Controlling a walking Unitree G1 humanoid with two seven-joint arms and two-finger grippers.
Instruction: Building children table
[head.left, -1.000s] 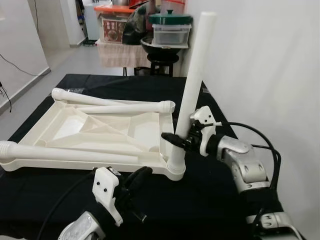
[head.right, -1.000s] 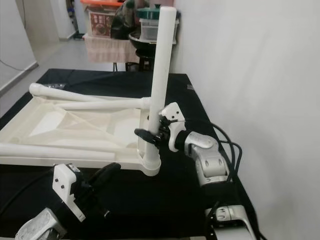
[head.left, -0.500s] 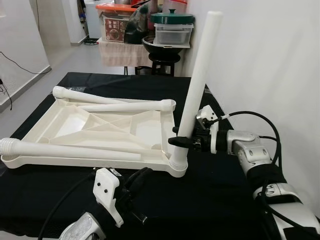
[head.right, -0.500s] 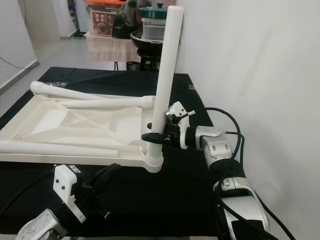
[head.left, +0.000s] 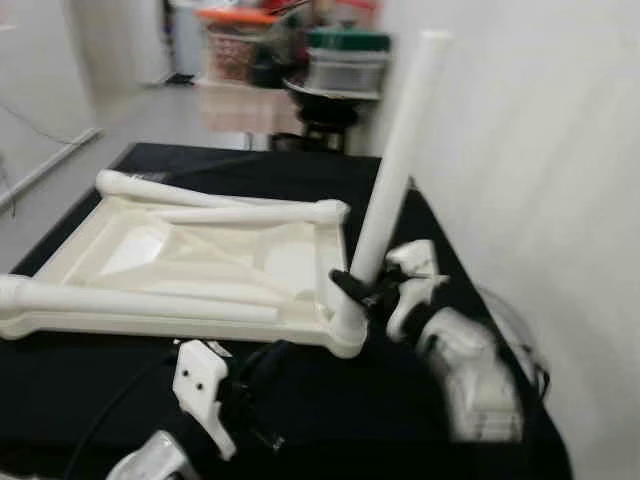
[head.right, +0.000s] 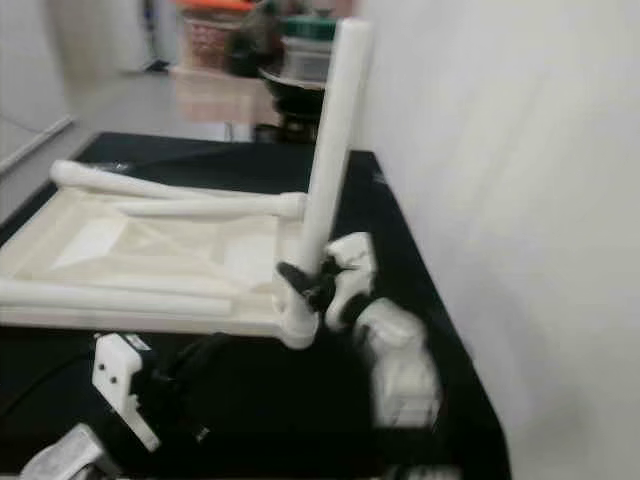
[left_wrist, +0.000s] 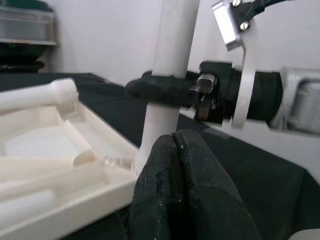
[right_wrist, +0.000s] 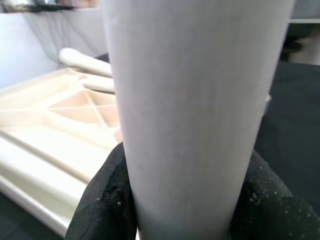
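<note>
Right gripper (head.left: 348, 285) is clamped around the lower part of the upright table leg (head.left: 392, 170), black fingers (left_wrist: 161, 92) wrapped on both sides of the smooth white round tube. That leg stands slightly tilted in the near right corner socket of the upturned tabletop (head.left: 190, 262), a cream plastic tray shape with moulded diagonal ribs, lying on the black cloth (head.left: 330, 400). Three more legs (head.left: 140, 303) lie flat across its underside; one shows a threaded end. Left gripper (left_wrist: 177, 155) sits low at the near edge, just short of the socket, padded black fingertips pressed together, holding nothing. Far behind, blurred storage boxes (head.left: 345, 65) on a stand. Head views are motion-blurred.
</note>
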